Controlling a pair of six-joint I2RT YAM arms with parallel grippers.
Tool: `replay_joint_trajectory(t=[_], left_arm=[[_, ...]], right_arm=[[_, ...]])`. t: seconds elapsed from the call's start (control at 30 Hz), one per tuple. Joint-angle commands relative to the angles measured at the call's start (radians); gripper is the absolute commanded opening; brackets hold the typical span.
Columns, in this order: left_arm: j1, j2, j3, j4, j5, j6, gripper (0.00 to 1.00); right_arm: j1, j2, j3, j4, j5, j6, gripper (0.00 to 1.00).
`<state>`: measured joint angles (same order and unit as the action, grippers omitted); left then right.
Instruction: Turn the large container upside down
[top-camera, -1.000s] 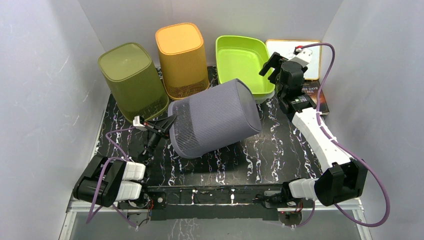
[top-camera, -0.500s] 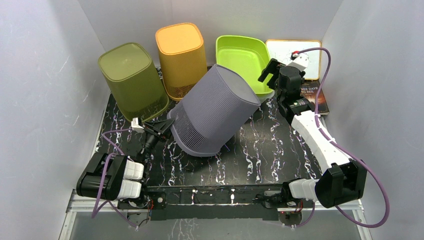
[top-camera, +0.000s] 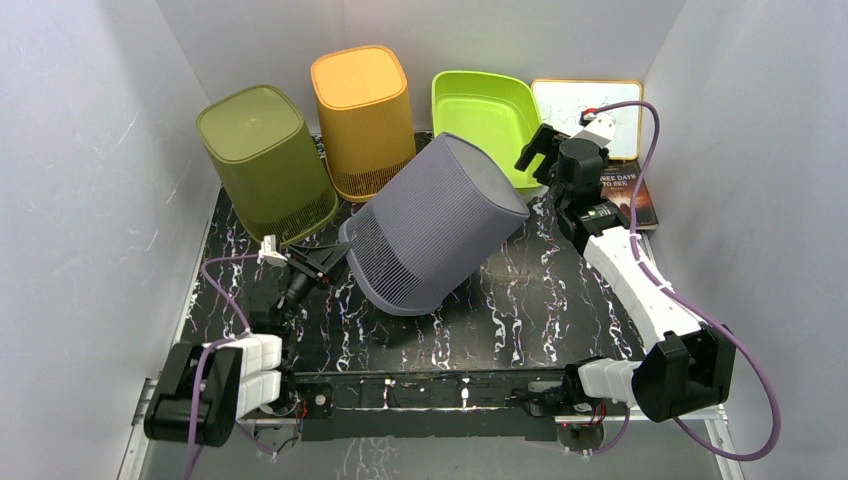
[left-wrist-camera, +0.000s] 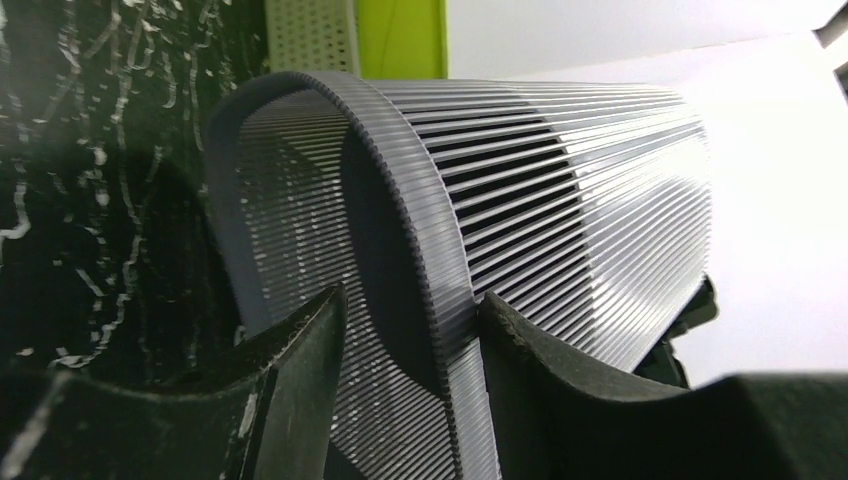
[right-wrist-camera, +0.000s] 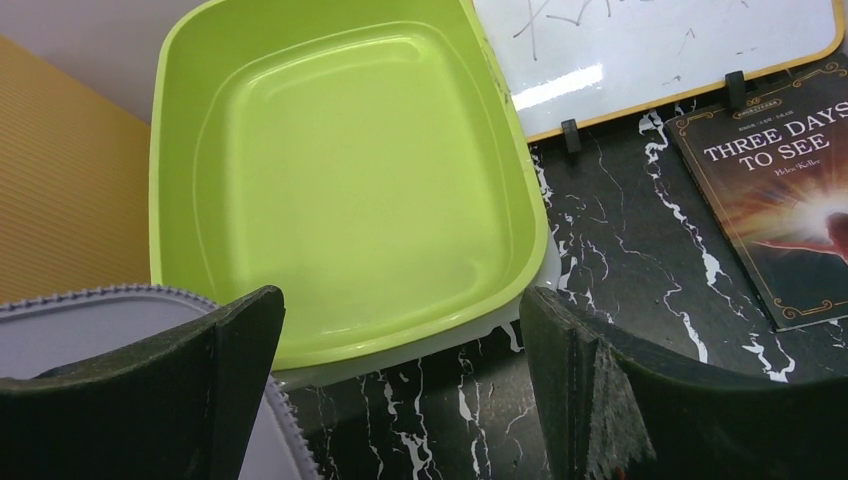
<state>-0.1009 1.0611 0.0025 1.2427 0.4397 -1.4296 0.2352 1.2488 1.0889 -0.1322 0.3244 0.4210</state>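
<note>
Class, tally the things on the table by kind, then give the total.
Bins: 3 (olive bin, orange bin, grey bin)
Green tub: 1
Whiteboard: 1
Book: 1
Total: 6

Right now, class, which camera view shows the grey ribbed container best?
The top external view: the whole grey ribbed container shows, tilted, closed base uppermost. The left wrist view gives only its rim and slatted wall up close; the right wrist view, just a corner of its base.
</note>
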Motion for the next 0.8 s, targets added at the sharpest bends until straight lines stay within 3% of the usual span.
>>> replay_joint_trajectory(t=[0.0, 0.23, 0.6, 0.77], left_arm=[[0.02, -0.162, -0.139, -0.351, -0.013, 0.142, 0.49], [0.033, -0.295, -0.104, -0.651, -0.049, 0.223, 0.5], [0.033, -0.297, -0.053, -0.786, -0.079, 0.317, 0.52], [0.035, -0.302, 0.11, -1.084, -0.139, 0.51, 0.58]], right_arm=[[-0.004, -0.039, -0.014, 0.035, -0.018, -0.004, 0.87], [-0.004, -0.049, -0.033, 0.035, -0.027, 0.001, 0.87], [-0.004, -0.051, -0.047, 0.04, -0.034, 0.005, 0.87], [-0.004, -0.056, -0.061, 0.009, -0.049, 0.007, 0.87]])
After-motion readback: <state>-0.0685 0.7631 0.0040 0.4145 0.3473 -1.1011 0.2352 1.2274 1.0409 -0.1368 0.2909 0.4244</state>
